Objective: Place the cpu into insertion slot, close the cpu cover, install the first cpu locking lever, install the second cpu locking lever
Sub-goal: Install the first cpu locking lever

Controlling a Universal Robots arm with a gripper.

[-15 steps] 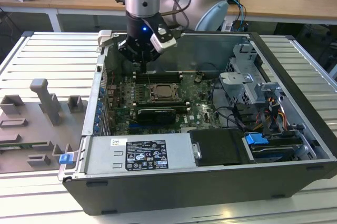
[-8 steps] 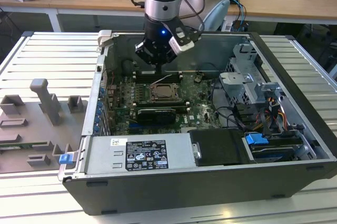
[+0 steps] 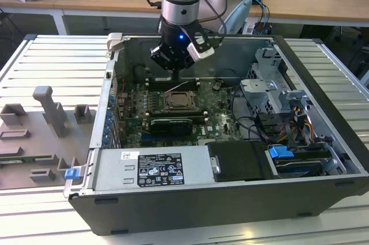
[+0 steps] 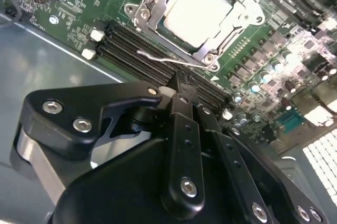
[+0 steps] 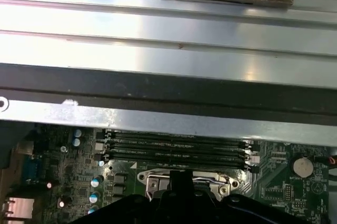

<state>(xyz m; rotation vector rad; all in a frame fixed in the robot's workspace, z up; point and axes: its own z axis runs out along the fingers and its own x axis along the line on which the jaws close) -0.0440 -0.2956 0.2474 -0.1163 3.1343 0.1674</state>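
The cpu point(image 4: 197, 10) lies flat in its socket on the green motherboard, pale metal top showing. The cpu cover point(image 4: 146, 9), a silvery frame, lies down around it. A thin wire locking lever point(image 4: 160, 59) stands loose beside the socket's edge, over the memory slots. My gripper point(image 4: 181, 84) hangs just above that lever and the socket edge, its black fingers point(image 4: 179, 129) drawn together with nothing seen between them. In the exterior view the gripper point(image 3: 176, 75) hovers over the socket point(image 3: 181, 102) inside the open computer case. The first wrist view has the socket point(image 5: 184, 181) at the fingers' tip.
Dark memory slots point(image 4: 131, 42) run beside the socket. A dark expansion card point(image 3: 167, 124) lies in front of it. The power supply point(image 3: 153, 167) and drive cage point(image 3: 271, 89) crowd the case. The case wall point(image 5: 158, 84) rises close behind. A grey fixture point(image 3: 46, 124) sits at the exterior view's left.
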